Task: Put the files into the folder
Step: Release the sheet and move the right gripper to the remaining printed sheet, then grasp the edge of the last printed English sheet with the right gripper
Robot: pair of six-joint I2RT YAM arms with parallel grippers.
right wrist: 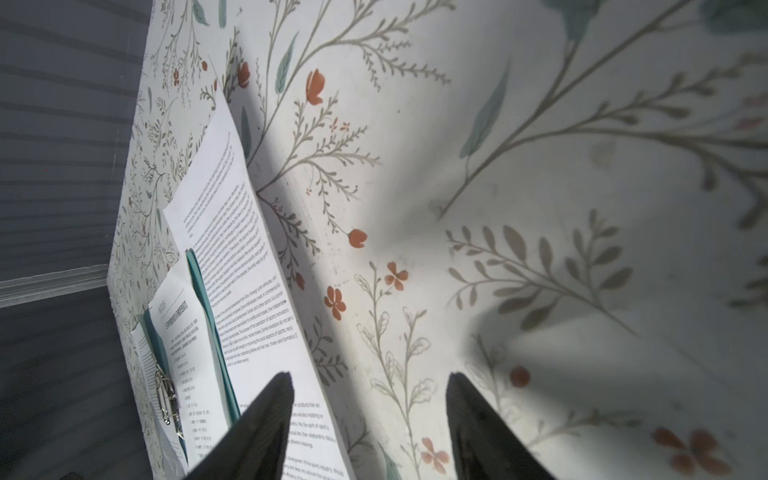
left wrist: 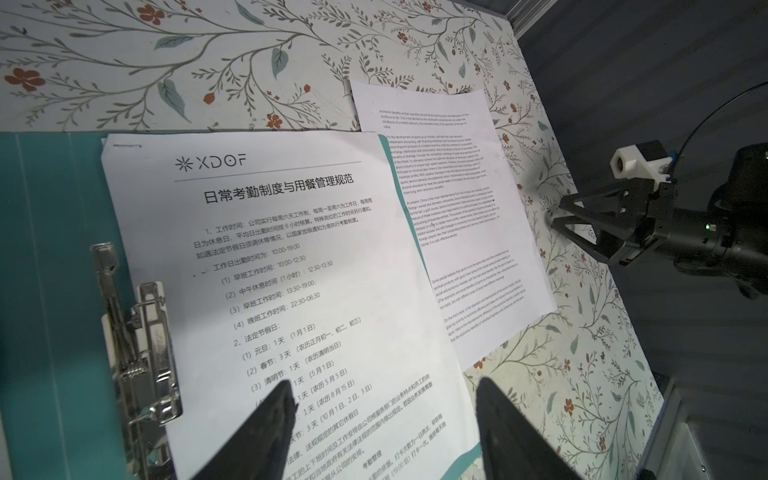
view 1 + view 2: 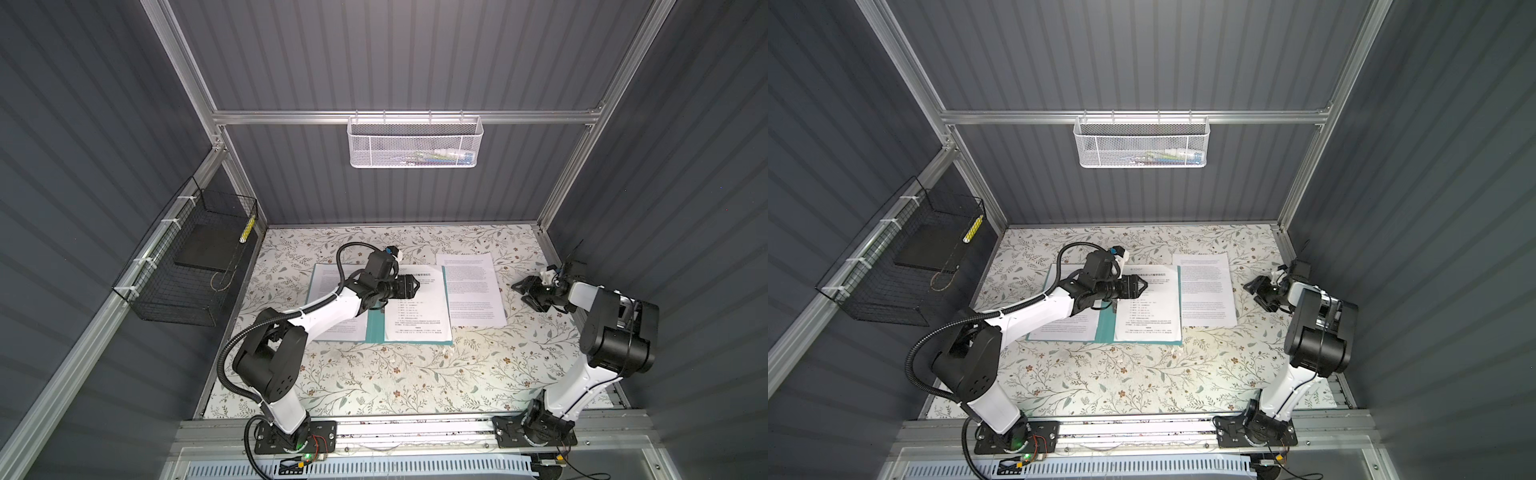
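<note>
Folder [image 3: 376, 328] open w/ titled sheet [image 3: 417, 316] on its R half; loose sheet [image 3: 473, 291] just R, maybe overlapping.

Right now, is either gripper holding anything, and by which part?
Nothing is held. The left gripper is open over the titled sheet in the folder; the right gripper is open beside the loose sheet.

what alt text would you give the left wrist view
A white titled sheet lies on an open teal folder beside its metal clip, with the open left tool over it. A second sheet lies on the floral table beyond, near the right tool.
</note>
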